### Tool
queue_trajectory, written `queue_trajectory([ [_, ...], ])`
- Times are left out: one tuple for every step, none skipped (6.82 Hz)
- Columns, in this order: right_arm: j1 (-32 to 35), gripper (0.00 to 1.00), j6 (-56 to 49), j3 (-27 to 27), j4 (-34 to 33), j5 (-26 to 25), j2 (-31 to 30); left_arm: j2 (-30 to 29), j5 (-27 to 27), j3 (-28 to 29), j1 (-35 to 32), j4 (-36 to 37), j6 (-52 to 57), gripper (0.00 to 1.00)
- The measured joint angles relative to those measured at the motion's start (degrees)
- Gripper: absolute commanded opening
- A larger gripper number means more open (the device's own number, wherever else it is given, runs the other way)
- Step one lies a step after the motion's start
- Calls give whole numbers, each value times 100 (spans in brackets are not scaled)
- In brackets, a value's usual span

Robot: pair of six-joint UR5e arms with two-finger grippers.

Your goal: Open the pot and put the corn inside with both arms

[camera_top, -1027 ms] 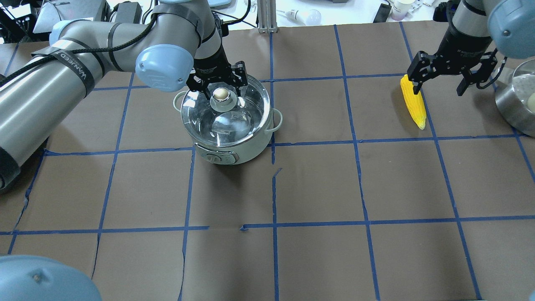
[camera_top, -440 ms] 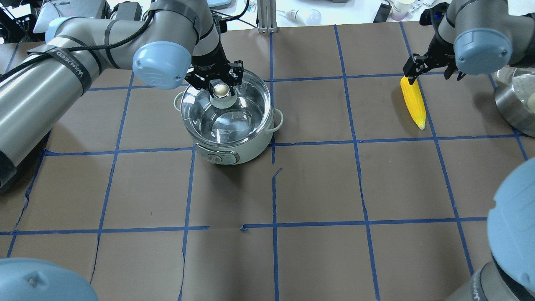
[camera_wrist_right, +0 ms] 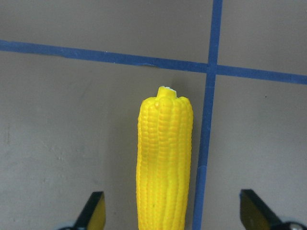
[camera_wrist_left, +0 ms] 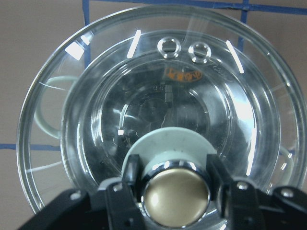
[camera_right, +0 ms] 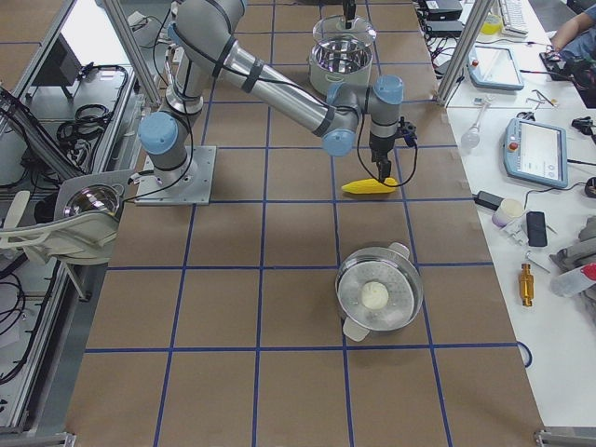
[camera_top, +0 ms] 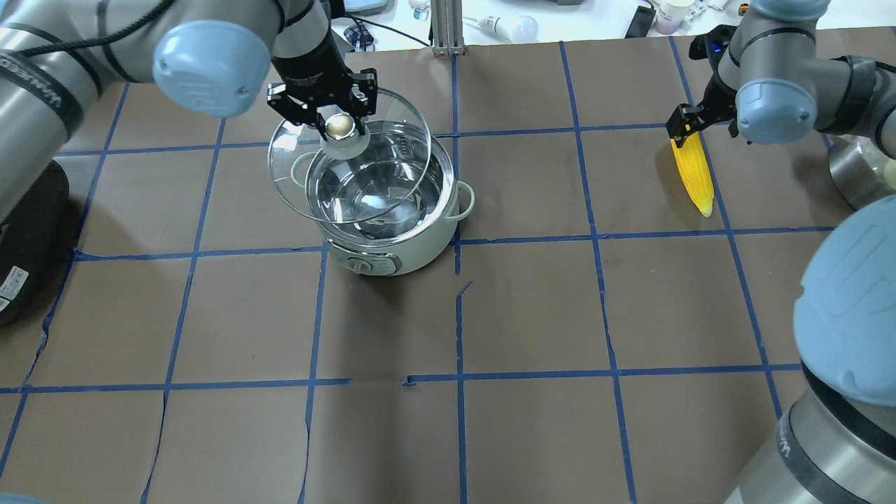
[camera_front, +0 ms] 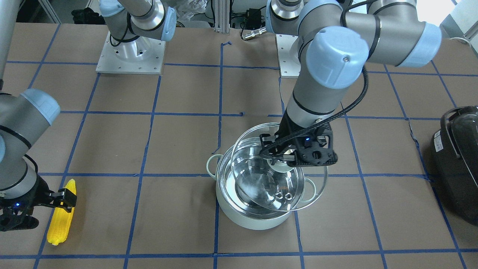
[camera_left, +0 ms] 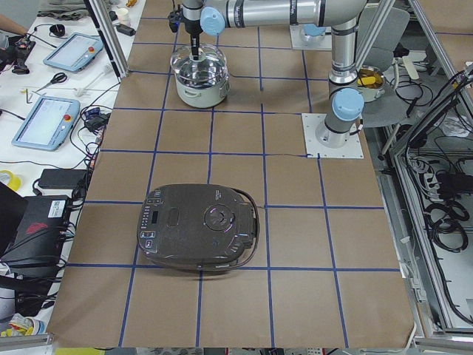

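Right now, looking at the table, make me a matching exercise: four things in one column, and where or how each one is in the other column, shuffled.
Things:
1. lid
2. corn
3. pot
4. black cooker

States:
A. lying flat below the open fingers of the right gripper
B. standing open, steel inside showing
C. held up in the left gripper
D. off to the side, away from both grippers

Pairs: 1-C, 2-A, 3-B, 4-D
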Motion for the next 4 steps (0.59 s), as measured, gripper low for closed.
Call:
queue_trajectory([
  [-6, 100, -6, 0, -121, 7, 155, 127, 89, -61, 540, -219, 538, 0],
  [-32, 97, -7, 0, -179, 12, 270, 213, 109, -266, 1121, -300, 1191, 0],
  [-90, 88, -6, 7, -198, 15, 363, 249, 114, -466, 1612, -290, 1771, 0],
  [-146, 70, -3, 20, -204, 18, 436, 208, 115, -640, 2040, -225, 2352, 0],
])
